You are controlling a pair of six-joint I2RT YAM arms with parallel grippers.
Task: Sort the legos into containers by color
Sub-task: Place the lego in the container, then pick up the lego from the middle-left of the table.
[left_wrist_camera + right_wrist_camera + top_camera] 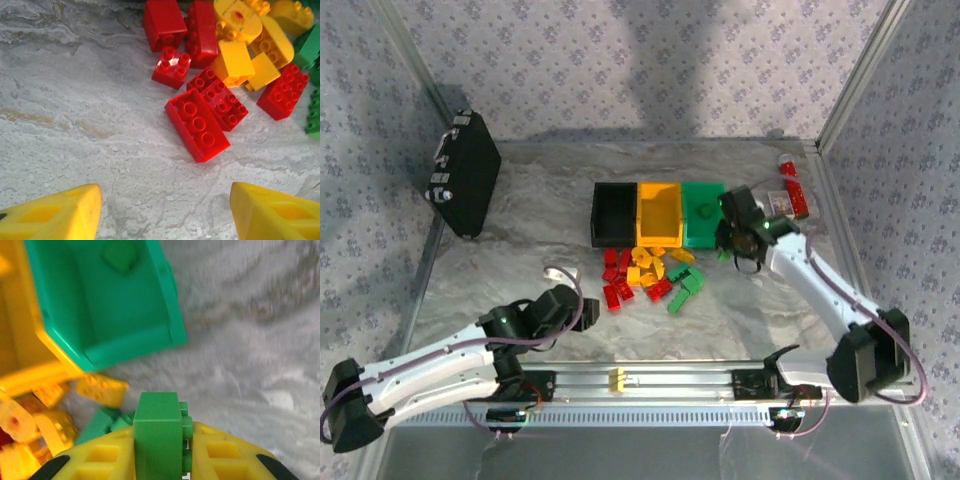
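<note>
Looking from above, my right fingers [732, 245] hang just beside the green bin [703, 239], with the lego pile [650, 275] to their left. Left wrist: my left fingers [55, 215] stand apart and empty, red bricks [197, 125] ahead of them. Right wrist shows what the top view leaves tiny: my right fingers clamp a green brick [157, 430].

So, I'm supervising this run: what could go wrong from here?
The right hand holds a green brick near the green bin and could clip its rim. The yellow bin adjoins it, so an off-centre drop may mis-sort. The open left hand faces packed red bricks and might pinch two.
</note>
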